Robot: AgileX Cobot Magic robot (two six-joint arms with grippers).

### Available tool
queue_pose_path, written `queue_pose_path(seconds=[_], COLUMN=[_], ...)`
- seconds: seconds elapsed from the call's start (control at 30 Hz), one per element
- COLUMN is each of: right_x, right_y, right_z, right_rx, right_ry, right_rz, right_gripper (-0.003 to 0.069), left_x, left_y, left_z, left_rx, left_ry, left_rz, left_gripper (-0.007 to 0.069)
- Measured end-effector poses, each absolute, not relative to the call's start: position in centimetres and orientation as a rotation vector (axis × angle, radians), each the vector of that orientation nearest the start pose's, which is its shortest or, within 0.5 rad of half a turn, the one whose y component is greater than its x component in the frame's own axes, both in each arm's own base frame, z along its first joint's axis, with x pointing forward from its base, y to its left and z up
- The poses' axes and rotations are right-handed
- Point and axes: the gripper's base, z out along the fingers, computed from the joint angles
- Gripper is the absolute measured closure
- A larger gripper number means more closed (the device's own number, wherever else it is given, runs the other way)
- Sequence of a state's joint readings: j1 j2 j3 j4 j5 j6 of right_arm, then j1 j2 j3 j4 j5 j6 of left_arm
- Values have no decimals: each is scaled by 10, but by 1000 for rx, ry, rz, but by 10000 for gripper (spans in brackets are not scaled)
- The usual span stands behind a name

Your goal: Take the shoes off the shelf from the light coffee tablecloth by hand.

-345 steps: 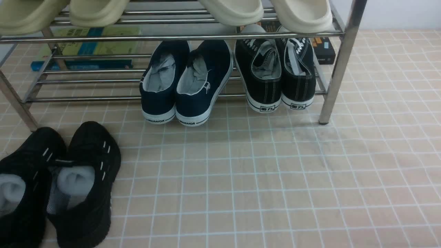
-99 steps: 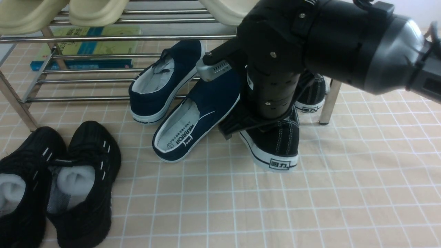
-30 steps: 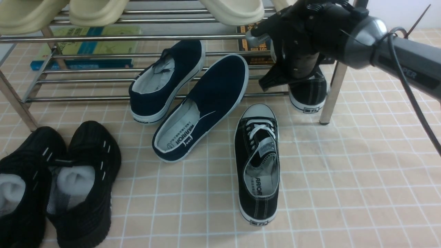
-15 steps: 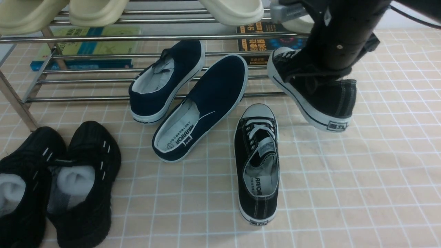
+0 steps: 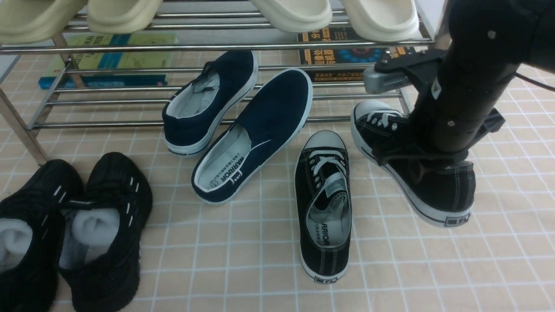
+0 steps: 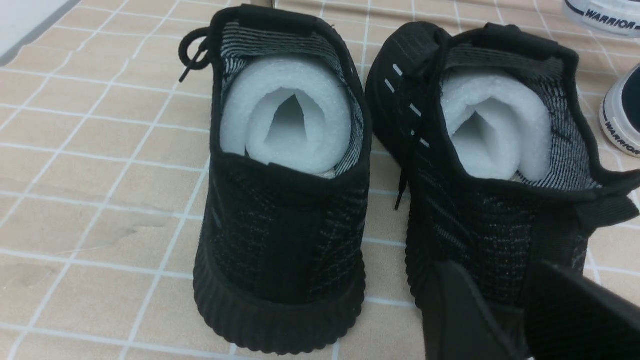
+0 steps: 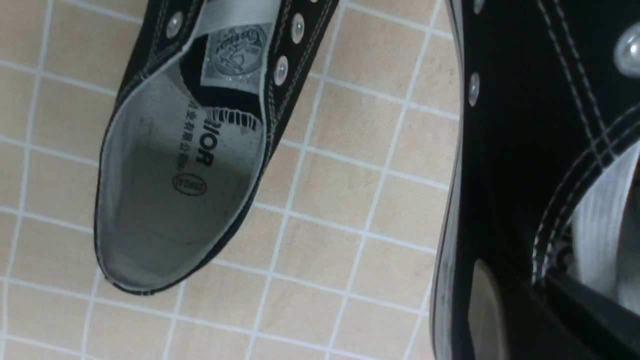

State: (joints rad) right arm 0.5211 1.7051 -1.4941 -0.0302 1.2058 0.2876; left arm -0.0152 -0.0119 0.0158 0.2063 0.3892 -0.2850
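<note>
My right gripper (image 5: 409, 154) is clenched on the black canvas sneaker (image 5: 433, 186), pinching the side wall of its opening. In the right wrist view, one finger (image 7: 492, 315) lies against the outside of the canvas and the other is inside. The sneaker hangs tilted in front of the right end of the shelf (image 5: 130, 47) and clear of its rails. Its white toe cap is raised toward the shelf and its heel is low over the light coffee tablecloth (image 5: 433, 268). I cannot tell whether the heel touches the cloth.

Its mate (image 5: 324, 203) lies flat on the cloth just beside it, toe toward the shelf. It sits between the held sneaker and a navy slip-on (image 5: 256, 134) that slants across the lower front rail. The second navy slip-on (image 5: 208, 99) rests on the lower tier with its heel over that rail. Cream slippers (image 5: 295, 13) sit on the top tier.

My left gripper (image 6: 520, 325) is released, with its fingers apart and nothing between them. It hangs just behind the heels of the black knit sneakers (image 6: 285, 200), which stand on the cloth well apart from the canvas pair.
</note>
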Motion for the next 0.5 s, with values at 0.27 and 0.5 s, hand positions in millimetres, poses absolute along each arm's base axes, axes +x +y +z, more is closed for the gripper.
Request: queue_pose_path(seconds=[0.27,0.5], right_x=[302,286], right_y=[172,168], right_z=[300,324], right_rx=[-317,-313], right_ry=[2905,2858], right_rz=[103,125], right_gripper=[638,636], left_x=[52,52], left_y=[6,6], left_z=[174,174], left_rx=[-127,-127], left_ry=[1864,1864], left_rz=[-2,-2], left_gripper=[382,382])
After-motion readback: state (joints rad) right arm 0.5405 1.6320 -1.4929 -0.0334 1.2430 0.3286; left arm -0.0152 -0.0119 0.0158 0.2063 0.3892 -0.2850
